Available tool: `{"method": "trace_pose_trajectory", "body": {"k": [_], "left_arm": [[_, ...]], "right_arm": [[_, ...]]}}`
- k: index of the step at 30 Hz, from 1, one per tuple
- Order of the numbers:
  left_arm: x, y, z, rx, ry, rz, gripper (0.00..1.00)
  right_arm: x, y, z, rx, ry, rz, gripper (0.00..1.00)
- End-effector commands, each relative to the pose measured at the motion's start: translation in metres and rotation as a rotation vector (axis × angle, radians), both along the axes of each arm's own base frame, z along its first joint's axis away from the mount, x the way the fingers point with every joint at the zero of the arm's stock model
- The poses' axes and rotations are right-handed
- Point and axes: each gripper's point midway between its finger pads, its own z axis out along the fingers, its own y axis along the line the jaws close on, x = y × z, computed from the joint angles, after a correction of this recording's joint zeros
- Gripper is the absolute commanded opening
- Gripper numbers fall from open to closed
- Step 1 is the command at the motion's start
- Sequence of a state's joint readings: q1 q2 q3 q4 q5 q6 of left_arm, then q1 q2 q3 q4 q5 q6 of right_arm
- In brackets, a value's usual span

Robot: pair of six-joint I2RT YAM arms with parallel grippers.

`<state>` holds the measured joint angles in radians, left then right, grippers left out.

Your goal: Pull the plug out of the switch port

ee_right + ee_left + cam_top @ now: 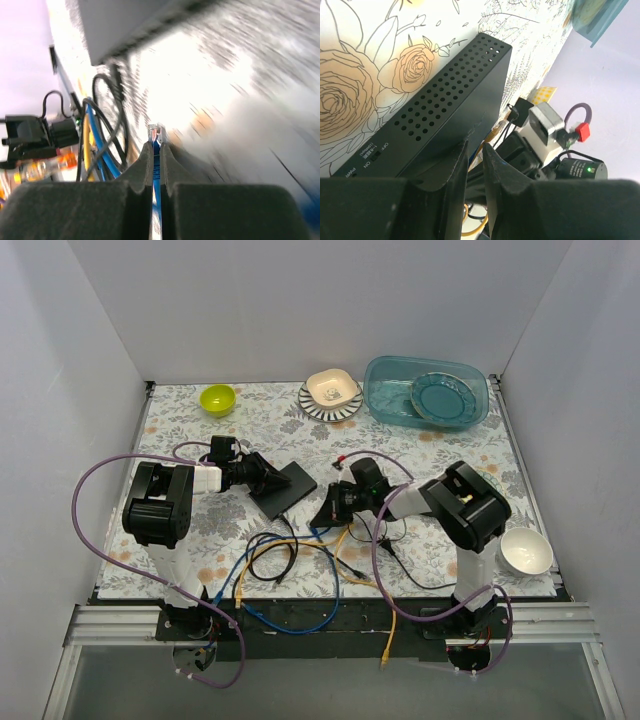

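Note:
The switch (292,487) is a flat black box lying mid-table. The left wrist view shows its perforated side (450,100). My left gripper (268,480) rests on the switch's left edge, its fingers (455,170) nearly together with nothing between them. My right gripper (326,510) is just right of the switch and is shut on a blue cable (156,170). The cable's clear plug (157,132) sticks out past the fingertips, free in the air and apart from the switch's port edge (125,30). The right wrist view is motion-blurred.
A tangle of blue, yellow and black cables (300,575) lies in front of the switch. A green bowl (217,398), a white bowl on a striped plate (331,390) and a teal tub (390,400) stand at the back. A white bowl (525,550) sits at the right.

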<state>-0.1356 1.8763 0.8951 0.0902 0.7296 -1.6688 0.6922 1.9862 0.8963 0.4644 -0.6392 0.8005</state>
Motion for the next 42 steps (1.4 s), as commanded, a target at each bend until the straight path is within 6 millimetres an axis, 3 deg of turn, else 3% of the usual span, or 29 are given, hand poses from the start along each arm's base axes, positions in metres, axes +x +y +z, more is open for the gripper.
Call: {"method": "trace_pose_trajectory", "body": {"k": [1,3,5,9,12,17,23,27,31,42], "left_arm": [[-0.018,0.022,-0.042,0.148,0.112,0.062,0.20],[-0.018,0.022,-0.042,0.148,0.111,0.061,0.20],[-0.017,0.022,-0.041,0.147,0.111,0.063,0.20],[-0.017,0.022,-0.043,0.146,0.116,0.060,0.20],[-0.017,0.022,-0.043,0.146,0.118,0.060,0.20],[-0.017,0.022,-0.044,0.148,0.118,0.060,0.20],[-0.016,0.022,-0.045,0.148,0.121,0.061,0.20],[-0.015,0.023,-0.045,0.151,0.121,0.063,0.20],[-0.016,0.028,-0.043,0.164,0.120,0.074,0.20],[-0.003,0.046,-0.017,0.211,0.057,0.127,0.20]], "right_arm": [[0.030,-0.061,-0.016,-0.162,-0.009,-0.238,0.01],[0.045,-0.087,-0.020,-0.206,-0.027,-0.305,0.01],[0.054,-0.094,-0.015,-0.195,-0.048,-0.312,0.01],[0.071,-0.081,0.007,-0.157,-0.110,-0.275,0.34],[0.081,-0.064,0.027,-0.121,-0.158,-0.260,0.43],[0.074,-0.028,0.040,-0.092,-0.197,-0.154,0.46],[0.024,0.020,0.025,-0.049,-0.149,0.050,0.45],[0.000,0.035,0.007,-0.045,-0.086,0.111,0.44],[-0.004,0.046,0.001,-0.034,-0.058,0.127,0.43],[0.019,0.065,0.000,-0.004,0.017,0.034,0.42]]}}
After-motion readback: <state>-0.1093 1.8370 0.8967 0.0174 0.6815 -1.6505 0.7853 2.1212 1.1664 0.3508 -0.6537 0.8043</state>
